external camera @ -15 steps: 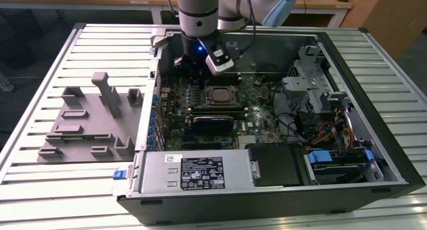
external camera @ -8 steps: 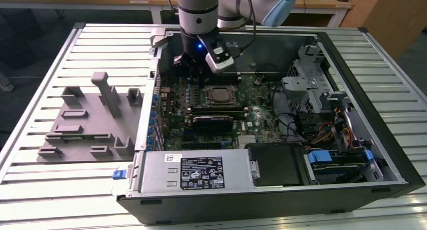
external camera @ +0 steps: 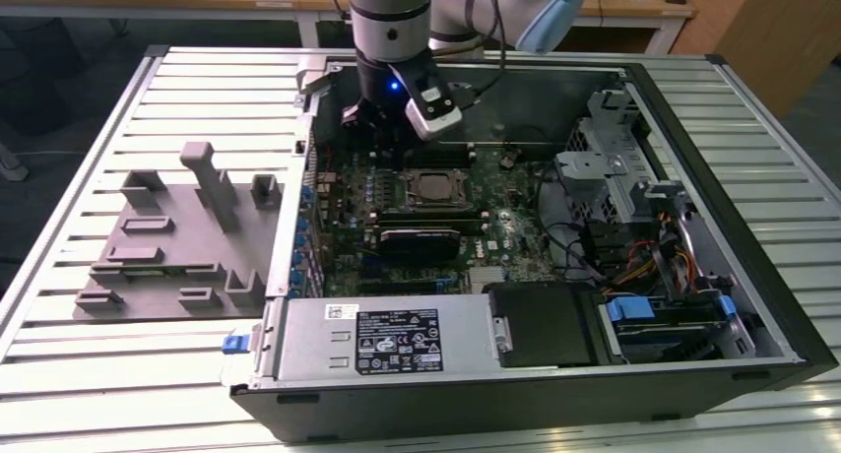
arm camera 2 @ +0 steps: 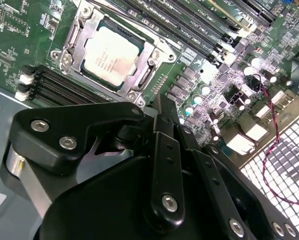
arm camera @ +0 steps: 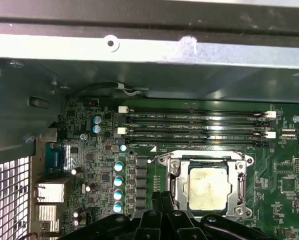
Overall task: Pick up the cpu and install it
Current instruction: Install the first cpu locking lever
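Note:
The cpu (external camera: 431, 185) lies flat in its metal-framed socket (external camera: 432, 170) on the green motherboard inside the open computer case (external camera: 526, 394). Its silvery top shows in both wrist views (arm camera 2: 111, 56) (arm camera: 207, 187), with the socket frame (arm camera 2: 154, 55) open around it. My gripper (external camera: 381, 150) hangs just above the board, beside the socket toward the exterior view's left. Its black fingers (arm camera 2: 165, 150) are shut together with nothing between them, and the tips (arm camera: 164, 199) are a little short of the socket.
A grey plastic tray (external camera: 171, 226) with upright posts sits outside the case at the exterior view's left. Memory slots (arm camera: 194, 125) run along the socket. The power supply (external camera: 381, 340), a drive cage (external camera: 617, 167) and loose cables (external camera: 644, 256) crowd the case.

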### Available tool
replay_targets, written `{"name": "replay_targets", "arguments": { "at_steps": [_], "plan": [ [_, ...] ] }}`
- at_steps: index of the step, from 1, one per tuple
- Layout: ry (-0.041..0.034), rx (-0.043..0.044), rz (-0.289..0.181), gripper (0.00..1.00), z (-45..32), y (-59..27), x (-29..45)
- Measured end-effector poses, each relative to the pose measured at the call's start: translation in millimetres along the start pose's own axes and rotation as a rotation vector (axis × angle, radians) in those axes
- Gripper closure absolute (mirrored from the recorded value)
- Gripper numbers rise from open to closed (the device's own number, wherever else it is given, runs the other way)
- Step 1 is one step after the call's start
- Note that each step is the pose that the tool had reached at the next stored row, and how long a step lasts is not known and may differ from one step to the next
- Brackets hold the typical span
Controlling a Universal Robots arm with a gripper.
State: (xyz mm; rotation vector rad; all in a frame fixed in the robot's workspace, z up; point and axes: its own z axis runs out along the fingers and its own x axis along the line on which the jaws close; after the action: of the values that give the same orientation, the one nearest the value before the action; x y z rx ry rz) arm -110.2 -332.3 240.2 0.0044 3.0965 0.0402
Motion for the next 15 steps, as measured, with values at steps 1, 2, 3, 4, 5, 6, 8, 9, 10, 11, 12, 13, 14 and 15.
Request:
{"name": "replay_targets", "arguments": {
  "at_steps": [1, 2, 3, 4, 5, 6, 8, 9, 10, 11, 12, 13, 14, 15],
  "plan": [
    [-0.0004, 0.0000, 0.000, 0.89, -0.7, 0.0, 0.0],
    [-0.0006, 0.0000, 0.000, 0.89, -1.4, 0.0, -0.1],
    [-0.0008, -0.0001, 0.000, 0.89, -1.5, 0.1, -0.1],
    [-0.0009, -0.0002, 0.000, 0.89, -1.5, 0.1, -0.1],
    [-0.0008, -0.0001, 0.000, 0.89, -1.5, 0.1, 0.0],
    [-0.0008, -0.0001, 0.000, 0.89, -1.5, 0.1, 0.0],
    [-0.0007, -0.0023, 0.000, 0.89, -1.6, 0.0, 0.4],
    [-0.0007, -0.0049, 0.000, 0.89, -1.6, 0.0, 0.8],
    [-0.0008, -0.0081, 0.000, 0.89, -1.5, 0.0, 1.1],
    [-0.0007, -0.0108, 0.000, 0.89, -1.6, 0.0, 1.3],
    [-0.0005, -0.0127, 0.000, 0.89, -1.6, 0.0, 1.5],
    [-0.0006, -0.0145, 0.001, 0.89, -1.6, 0.0, 1.7],
    [-0.0007, -0.0167, 0.001, 0.89, -1.5, 0.1, 1.8],
    [-0.0007, -0.0179, 0.001, 0.89, -1.5, 0.1, 1.9]
  ]
}}
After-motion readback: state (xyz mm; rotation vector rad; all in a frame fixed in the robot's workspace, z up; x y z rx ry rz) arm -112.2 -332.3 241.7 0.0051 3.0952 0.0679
